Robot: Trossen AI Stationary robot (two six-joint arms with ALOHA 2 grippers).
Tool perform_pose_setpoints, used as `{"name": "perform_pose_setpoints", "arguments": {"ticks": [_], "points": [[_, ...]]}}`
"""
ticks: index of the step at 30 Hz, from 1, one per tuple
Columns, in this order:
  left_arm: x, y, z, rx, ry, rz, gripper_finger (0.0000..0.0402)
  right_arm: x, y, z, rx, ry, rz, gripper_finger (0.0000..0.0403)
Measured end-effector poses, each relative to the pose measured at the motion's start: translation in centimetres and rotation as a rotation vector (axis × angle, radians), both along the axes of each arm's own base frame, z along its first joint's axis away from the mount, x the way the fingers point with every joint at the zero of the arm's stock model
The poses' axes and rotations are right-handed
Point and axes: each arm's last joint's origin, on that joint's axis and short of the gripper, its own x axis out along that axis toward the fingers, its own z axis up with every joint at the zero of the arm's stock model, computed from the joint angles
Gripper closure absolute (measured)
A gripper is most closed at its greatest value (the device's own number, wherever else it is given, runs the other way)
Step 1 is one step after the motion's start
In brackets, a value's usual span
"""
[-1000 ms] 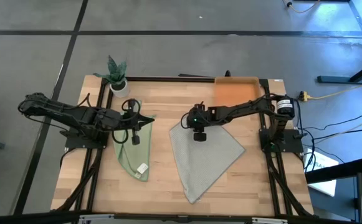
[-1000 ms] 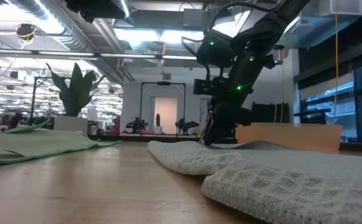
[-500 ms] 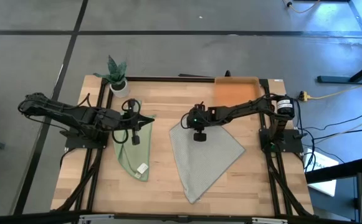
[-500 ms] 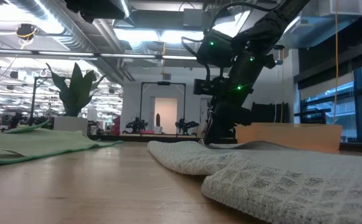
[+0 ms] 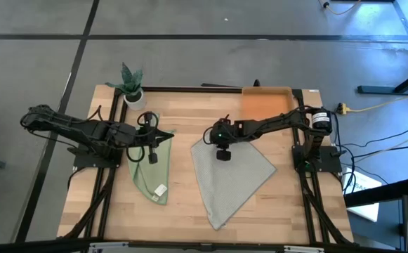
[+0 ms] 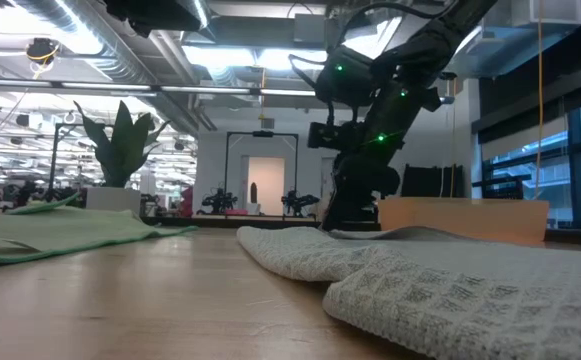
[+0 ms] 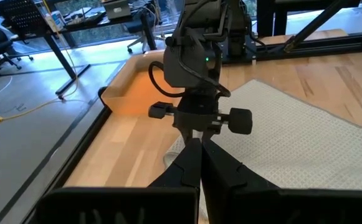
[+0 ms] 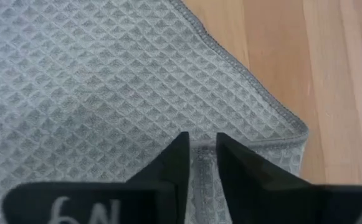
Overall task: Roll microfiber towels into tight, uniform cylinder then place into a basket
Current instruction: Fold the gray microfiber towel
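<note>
1. My right end effector [image 5: 205, 138] is down at the far corner of the grey towel [image 5: 230, 177]. In its wrist view the 2 fingers [image 8: 168, 167] stand narrowly apart with the hemmed corner of the grey towel [image 8: 106, 93] lying in the slot between them. I cannot tell whether they are actually pinching the cloth.
2. From that end effector the grey towel spreads flat toward the near edge of the bench [image 5: 182, 119], lying skewed like a diamond. In the low view it fills the foreground as a waffle-weave sheet [image 6: 450, 290], with the right end effector [image 6: 345, 215] standing at its far end.
3. My left end effector [image 5: 168, 134] is raised above the far corner of the green towel [image 5: 149, 176]. In its wrist view the fingers [image 7: 190, 162] sit tight together and meet at a point. Whether any cloth is caught between them I cannot see.
4. The green towel lies below the left end effector, stretching toward the near edge, and its white tag [image 5: 160, 190] lies close to its near end.
5. The orange basket [image 5: 265, 104] sits at the far right corner of the bench, beyond the right end effector and well apart from the left one. It has no towel in it.
6. A small potted plant [image 5: 131, 83] stands at the far left corner, beyond the left end effector.
</note>
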Motion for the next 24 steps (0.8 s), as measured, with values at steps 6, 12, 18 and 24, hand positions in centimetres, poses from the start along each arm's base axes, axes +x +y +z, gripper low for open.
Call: {"name": "perform_pose_setpoints", "arguments": {"ticks": [6, 12, 18, 24], "points": [[0.0, 0.0, 0.0, 0.0, 0.0, 0.0, 0.0401, -0.14, 0.02, -0.17, 0.003, 0.02, 0.0, 0.026], [0.0, 0.0, -0.01, 0.0, 0.001, 0.0, 0.0401, -0.03, -0.12, -0.55, -0.012, 0.019, -0.071, 0.0252], [-0.01, 0.0, -0.02, 0.001, 0.003, 0.0, 0.0401, -0.17, -0.23, -0.71, -0.045, 0.038, -0.09, 0.0264], [-0.01, 0.0, -0.03, 0.001, 0.003, 0.0, 0.0401, -0.21, -0.23, -0.9, -0.043, 0.05, -0.091, 0.0297]]}}
